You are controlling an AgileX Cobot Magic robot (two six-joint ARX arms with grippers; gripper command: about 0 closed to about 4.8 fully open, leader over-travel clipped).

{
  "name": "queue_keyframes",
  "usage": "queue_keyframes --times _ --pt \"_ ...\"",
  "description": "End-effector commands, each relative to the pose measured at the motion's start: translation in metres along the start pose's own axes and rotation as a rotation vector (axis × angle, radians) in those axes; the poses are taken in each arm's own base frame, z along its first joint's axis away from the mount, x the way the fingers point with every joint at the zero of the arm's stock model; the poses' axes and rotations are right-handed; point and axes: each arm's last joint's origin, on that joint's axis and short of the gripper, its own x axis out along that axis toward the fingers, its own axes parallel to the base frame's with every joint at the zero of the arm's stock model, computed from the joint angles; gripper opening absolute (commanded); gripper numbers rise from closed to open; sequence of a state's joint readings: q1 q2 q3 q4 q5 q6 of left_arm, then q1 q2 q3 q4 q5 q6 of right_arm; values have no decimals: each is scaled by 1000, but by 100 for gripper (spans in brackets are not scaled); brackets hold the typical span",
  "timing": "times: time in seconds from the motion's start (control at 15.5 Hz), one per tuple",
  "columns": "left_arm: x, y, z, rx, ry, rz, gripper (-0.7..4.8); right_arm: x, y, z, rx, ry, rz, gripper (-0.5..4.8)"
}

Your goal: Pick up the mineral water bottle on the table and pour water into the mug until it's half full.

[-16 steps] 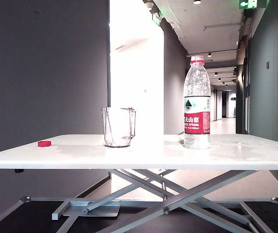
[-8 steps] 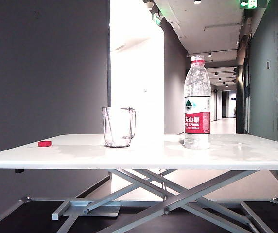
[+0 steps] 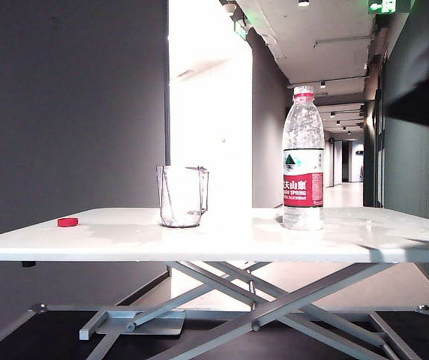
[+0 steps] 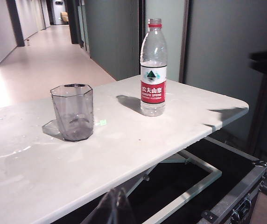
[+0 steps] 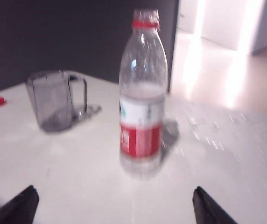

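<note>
spread wide, the right gripper's (image 5: pixel 112 203) dark fingertips (image 5: pixel 17 205) frame the mineral water bottle (image 5: pixel 143 93) from the near side in my right wrist view, with nothing between them and bare table (image 5: pixel 227 154) separating them from the bottle's base. i see the picture smeared by motion blur, so fine detail on the label is lost. from the exterior view i make out the same arm only as a dark blurred shape (image 3: pixel 424 94) high to the right of the bottle (image 3: pixel 303 157), well apart from it. the bottle stands upright and uncapped on the white table (image 3: pixel 199 244), its red label facing the camera, the water (image 3: pixel 303 216) showing clear below the label. the mug (image 3: pixel 182 196) stands upright to the left of the bottle, apart from it, and looks empty; its handle (image 5: pixel 80 93) turns toward the bottle in the right wrist view. a small red cap (image 3: pixel 68 222) lies farther left of the bottle, beyond the mug, near the table's edge. of the left gripper (image 4: pixel 117 207) i get only a dark sliver at the border of the left wrist view, held off the table's near edge and well short of the bottle (image 4: pixel 153 67); i cannot tell whether its fingers are apart or together. grey crossed legs (image 3: pixel 274 296) carry the table below the bottle.
</note>
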State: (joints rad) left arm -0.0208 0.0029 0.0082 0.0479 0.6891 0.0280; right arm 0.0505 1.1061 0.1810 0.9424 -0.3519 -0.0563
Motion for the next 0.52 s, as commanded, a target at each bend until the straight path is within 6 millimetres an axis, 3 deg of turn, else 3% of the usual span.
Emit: queue_keyframes --times 0.06,0.19,0.52 --pt "0 0 1 3 -7 -5 -5 46 -14 5 -12 -44 104 479" --pt "0 0 1 2 -5 -6 -5 78 -24 -1 -6 -31 169 479" --pt "0 0 1 1 -5 -6 -5 135 -42 -19 12 -5 241 479"
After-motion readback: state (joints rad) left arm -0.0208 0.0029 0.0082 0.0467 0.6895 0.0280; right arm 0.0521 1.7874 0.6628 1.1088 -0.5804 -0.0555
